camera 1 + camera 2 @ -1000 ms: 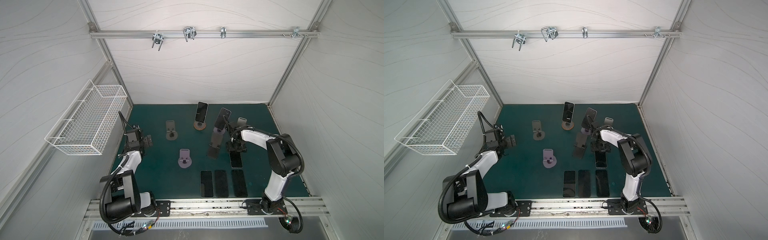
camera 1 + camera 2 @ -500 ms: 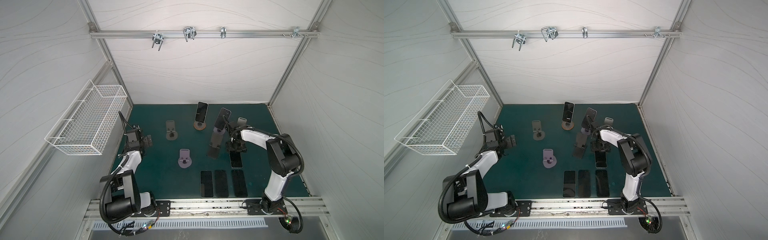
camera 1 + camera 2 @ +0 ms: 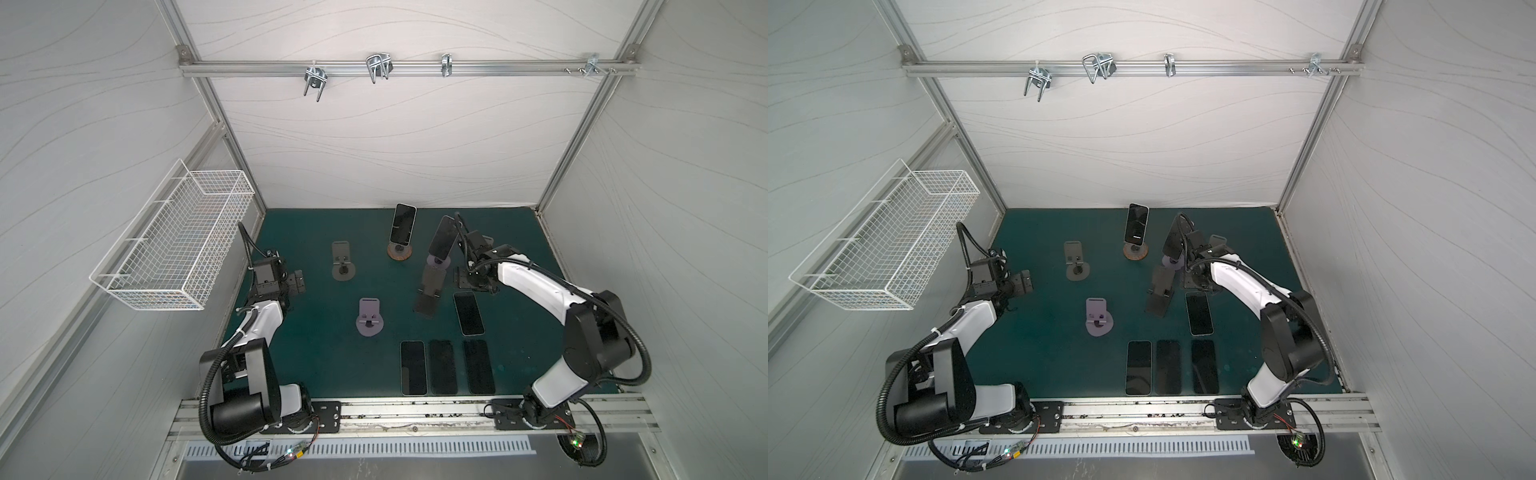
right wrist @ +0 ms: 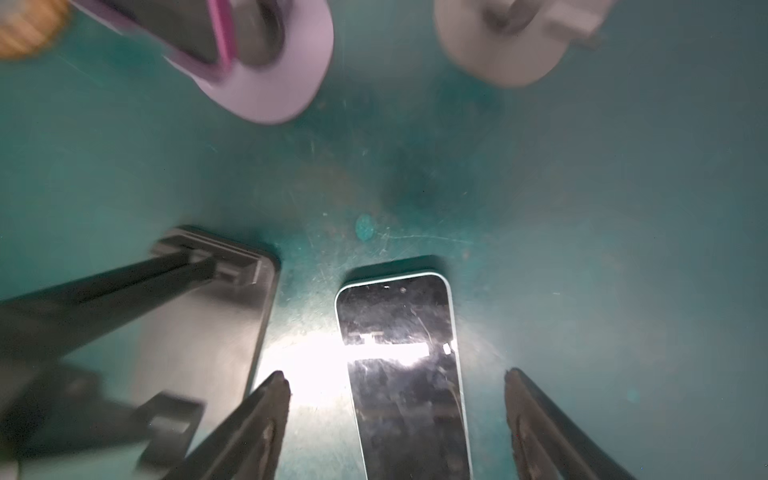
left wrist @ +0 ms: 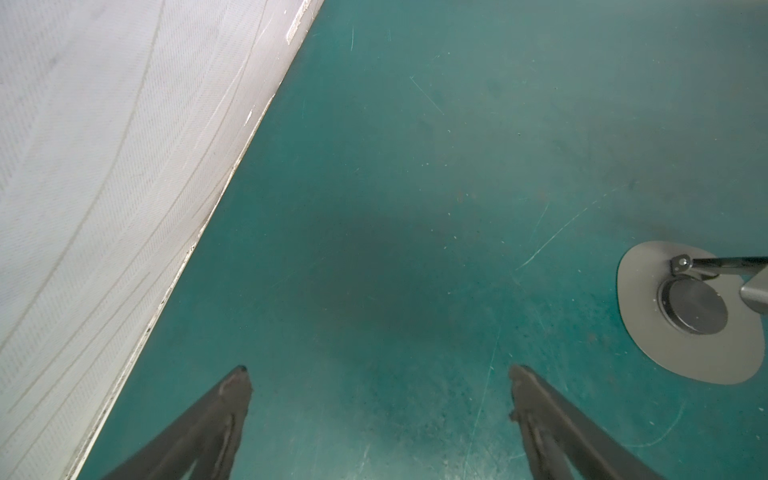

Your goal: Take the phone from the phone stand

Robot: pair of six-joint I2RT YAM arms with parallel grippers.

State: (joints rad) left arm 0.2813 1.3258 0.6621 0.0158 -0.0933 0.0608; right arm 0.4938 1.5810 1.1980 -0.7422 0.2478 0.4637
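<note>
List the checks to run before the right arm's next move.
1. Right gripper open: ok.
2. Light-blue-edged black phone flat on green mat, clear of the jaws: ok.
3. Left gripper open over bare mat: ok.
4. Stands emptied: not ok; rear black phone on round wooden stand, pink-edged black phone on rear lilac stand.
5. Room beside dark folding stand: cannot tell.

A white wire basket (image 3: 174, 241) hangs on the side wall beside the green bench (image 3: 332, 370).
Above, we see an aluminium rail (image 3: 519, 67) spanning the white back wall, with metal hooks (image 3: 378, 68) clipped along it.
</note>
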